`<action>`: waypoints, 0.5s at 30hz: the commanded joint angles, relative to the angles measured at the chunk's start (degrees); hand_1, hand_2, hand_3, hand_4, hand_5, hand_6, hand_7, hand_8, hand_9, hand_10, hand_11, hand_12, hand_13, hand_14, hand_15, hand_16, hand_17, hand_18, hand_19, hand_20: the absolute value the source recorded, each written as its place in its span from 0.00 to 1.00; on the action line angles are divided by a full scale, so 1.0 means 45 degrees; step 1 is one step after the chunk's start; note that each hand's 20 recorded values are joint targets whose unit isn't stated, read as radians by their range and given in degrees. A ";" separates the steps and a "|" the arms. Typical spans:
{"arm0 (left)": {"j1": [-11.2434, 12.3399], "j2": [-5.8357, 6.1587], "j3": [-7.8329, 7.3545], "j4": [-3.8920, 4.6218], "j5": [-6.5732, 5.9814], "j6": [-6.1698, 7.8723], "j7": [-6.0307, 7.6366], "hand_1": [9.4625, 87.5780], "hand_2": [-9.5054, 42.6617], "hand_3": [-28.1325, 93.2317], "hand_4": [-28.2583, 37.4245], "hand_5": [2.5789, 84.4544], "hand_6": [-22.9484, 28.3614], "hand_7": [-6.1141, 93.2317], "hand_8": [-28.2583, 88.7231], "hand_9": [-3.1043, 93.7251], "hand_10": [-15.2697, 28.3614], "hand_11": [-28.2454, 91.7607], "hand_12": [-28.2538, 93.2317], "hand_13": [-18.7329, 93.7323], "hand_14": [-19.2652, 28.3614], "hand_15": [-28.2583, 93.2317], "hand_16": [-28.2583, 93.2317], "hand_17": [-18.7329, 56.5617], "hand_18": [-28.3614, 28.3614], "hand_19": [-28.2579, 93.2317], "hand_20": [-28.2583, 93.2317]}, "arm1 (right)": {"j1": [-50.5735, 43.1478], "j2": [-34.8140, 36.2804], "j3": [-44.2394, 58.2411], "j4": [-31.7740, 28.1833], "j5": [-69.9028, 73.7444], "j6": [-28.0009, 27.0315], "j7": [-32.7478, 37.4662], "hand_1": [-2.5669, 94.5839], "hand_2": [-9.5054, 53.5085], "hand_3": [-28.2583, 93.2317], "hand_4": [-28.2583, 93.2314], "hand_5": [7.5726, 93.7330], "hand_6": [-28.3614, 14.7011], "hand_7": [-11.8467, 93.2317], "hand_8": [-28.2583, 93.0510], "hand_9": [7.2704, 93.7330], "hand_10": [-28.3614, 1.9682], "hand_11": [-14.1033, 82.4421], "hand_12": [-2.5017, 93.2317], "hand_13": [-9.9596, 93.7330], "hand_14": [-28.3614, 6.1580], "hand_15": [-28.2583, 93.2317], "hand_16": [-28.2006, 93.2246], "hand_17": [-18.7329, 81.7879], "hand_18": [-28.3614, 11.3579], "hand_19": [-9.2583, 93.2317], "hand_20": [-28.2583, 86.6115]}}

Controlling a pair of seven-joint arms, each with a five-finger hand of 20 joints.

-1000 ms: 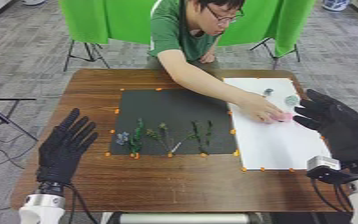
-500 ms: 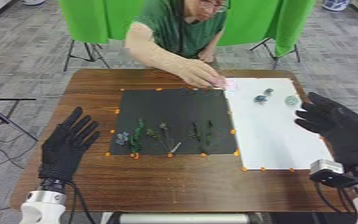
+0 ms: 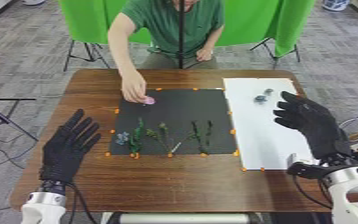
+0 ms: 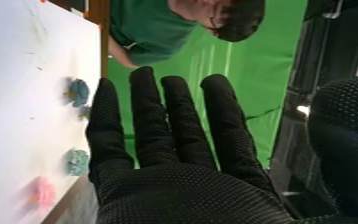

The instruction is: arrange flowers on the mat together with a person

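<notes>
Head view: relaxed right hand (image 3: 316, 122) overlaps the white board (image 3: 258, 131); left hand (image 3: 64, 150) is unclenched.

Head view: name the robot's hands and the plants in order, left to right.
Left hand, blue flower on the dark mat, leafy green stem, budded stem, paired green stems, blue-grey flower on the white mat, right hand.

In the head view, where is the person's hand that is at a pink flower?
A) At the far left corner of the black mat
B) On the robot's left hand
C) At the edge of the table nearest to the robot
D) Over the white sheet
A: the person's hand reaches down to the pink flower at the far left corner of the black mat.
</notes>
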 commanded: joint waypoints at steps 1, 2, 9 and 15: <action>0.0669 0.0234 -0.0451 -0.0139 -0.0061 0.0160 0.0166 0.20 0.17 0.81 0.01 0.34 0.49 0.21 0.17 0.29 0.61 0.36 0.36 0.36 0.68 0.38 0.26 0.13 0.87 0.57 0.30 | 0.0115 -0.0136 -0.0100 -0.0012 0.0106 -0.0260 0.0123 0.17 0.21 0.92 0.03 0.36 0.55 0.25 0.15 0.36 0.42 0.26 0.26 0.41 0.42 0.40 0.45 0.24 0.14 0.52 0.48; 0.0719 0.0246 -0.0481 -0.0134 -0.0102 0.0177 0.0271 0.20 0.17 0.81 0.01 0.34 0.49 0.21 0.17 0.29 0.60 0.36 0.36 0.36 0.68 0.38 0.26 0.13 0.87 0.57 0.30 | -0.0019 -0.0219 0.0053 -0.0072 0.0084 -0.0419 0.0104 0.17 0.21 0.92 0.03 0.36 0.55 0.25 0.15 0.36 0.42 0.26 0.26 0.41 0.42 0.40 0.45 0.24 0.14 0.52 0.48; 0.0610 0.0405 -0.0495 -0.0207 -0.0007 0.0176 0.0353 0.20 0.17 0.81 0.01 0.34 0.49 0.21 0.17 0.29 0.61 0.36 0.36 0.37 0.68 0.38 0.26 0.13 0.88 0.57 0.29 | 0.0601 0.0065 -0.0228 0.0140 0.0098 -0.0218 0.0115 0.17 0.21 0.92 0.03 0.36 0.55 0.26 0.15 0.36 0.42 0.26 0.26 0.41 0.42 0.40 0.45 0.24 0.14 0.52 0.48; 0.0777 0.0213 -0.0465 -0.0212 -0.0039 0.0200 0.0340 0.19 0.17 0.81 0.01 0.34 0.49 0.21 0.17 0.29 0.61 0.36 0.36 0.37 0.68 0.38 0.26 0.13 0.88 0.57 0.29 | 0.0358 -0.0052 -0.0165 0.0031 -0.0018 -0.0358 0.0093 0.17 0.21 0.92 0.03 0.36 0.55 0.26 0.15 0.36 0.42 0.25 0.26 0.41 0.42 0.40 0.44 0.24 0.14 0.52 0.48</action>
